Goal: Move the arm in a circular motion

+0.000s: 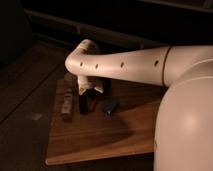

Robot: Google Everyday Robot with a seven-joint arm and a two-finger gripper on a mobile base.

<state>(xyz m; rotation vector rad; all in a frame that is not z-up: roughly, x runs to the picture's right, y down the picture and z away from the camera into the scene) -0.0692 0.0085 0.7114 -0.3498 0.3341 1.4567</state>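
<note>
The arm (125, 65) is stretched from the right over a wooden table (100, 142) and bent downward at its left end. The gripper (90, 89) is held over the table's far-left part, where a brown block (66, 107), a dark item (83, 104) and a blue item (111, 105) are laid.

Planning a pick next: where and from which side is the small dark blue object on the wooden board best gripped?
Probably across the narrow width of the small dark blue object, from above: it lies flat and slanted on the wooden board, with a dark object close beside it. The gripper of the cream-white arm hangs over that neighbour.
</note>
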